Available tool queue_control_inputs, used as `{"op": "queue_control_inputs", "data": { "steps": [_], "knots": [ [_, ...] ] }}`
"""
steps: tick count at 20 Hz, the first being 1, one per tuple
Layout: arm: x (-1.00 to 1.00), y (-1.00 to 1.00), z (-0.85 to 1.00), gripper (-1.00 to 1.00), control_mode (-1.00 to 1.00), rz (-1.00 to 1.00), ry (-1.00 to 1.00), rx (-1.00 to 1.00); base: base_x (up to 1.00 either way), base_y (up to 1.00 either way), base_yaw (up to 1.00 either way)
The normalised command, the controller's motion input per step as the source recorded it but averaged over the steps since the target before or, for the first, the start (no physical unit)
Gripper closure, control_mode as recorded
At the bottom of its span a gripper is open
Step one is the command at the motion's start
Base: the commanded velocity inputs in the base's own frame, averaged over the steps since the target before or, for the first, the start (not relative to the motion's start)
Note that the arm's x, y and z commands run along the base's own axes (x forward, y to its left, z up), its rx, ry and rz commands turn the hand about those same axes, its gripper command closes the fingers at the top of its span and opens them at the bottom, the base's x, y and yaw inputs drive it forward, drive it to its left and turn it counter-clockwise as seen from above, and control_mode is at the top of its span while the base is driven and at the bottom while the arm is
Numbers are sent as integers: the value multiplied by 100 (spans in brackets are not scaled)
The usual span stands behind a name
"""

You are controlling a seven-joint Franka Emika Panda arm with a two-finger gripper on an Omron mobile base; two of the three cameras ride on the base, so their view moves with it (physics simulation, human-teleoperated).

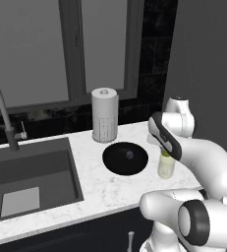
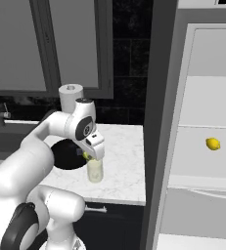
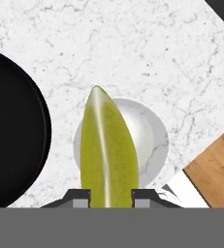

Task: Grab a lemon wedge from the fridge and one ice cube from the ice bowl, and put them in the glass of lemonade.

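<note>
Lemon wedge point(image 3: 107, 150): sitting nearest the hand camera, clamped between the two dark fingertips point(image 3: 80, 197) of the gripper point(image 3: 108, 197), pointed tip reaching away from the jaws. Yellow-green, cone-like, with a pale streak running along its length. Hanging directly over the round mouth of the glass of lemonade point(image 3: 150, 140), which is showing behind it on both sides. In the left base view the wedge point(image 1: 166, 154) is peeking out just above the glass rim; its upper part is being hidden by the gripper point(image 1: 165, 151).

Ice bowl point(image 1: 125, 158): lying just left of the glass of lemonade point(image 1: 165, 166) on the white marble counter point(image 1: 110, 187), close to it but apart. Wide, shallow, black. In the hand view its left side is being cut off by the picture edge.

Ice cube point(image 1: 129, 155): resting inside the bowl, left of the glass. Tiny, pale grey-blue, hard to make out against the black.

Glass of lemonade: standing upright on the counter, clear and straight-sided, holding pale yellow liquid. In the right base view the gripper point(image 2: 88, 156) is covering its top edge.

Paper towel roll point(image 1: 104, 114): standing behind the bowl, further back than the glass.

Fridge point(image 2: 202, 146): standing open well to the right of the glass, white shelves showing; a whole yellow lemon point(image 2: 213, 143) is lying on one shelf.
</note>
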Motion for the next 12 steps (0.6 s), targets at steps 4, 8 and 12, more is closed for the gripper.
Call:
{"op": "queue_control_inputs", "data": {
  "steps": [4,8,12],
  "knots": [
    [0,0,4,100,-100,0,0,0,0,0,0],
    [-3,0,1,100,-100,0,-5,0,0,0,0],
    [-1,-3,7,100,-100,0,-6,0,0,0,0]
  ]
}}
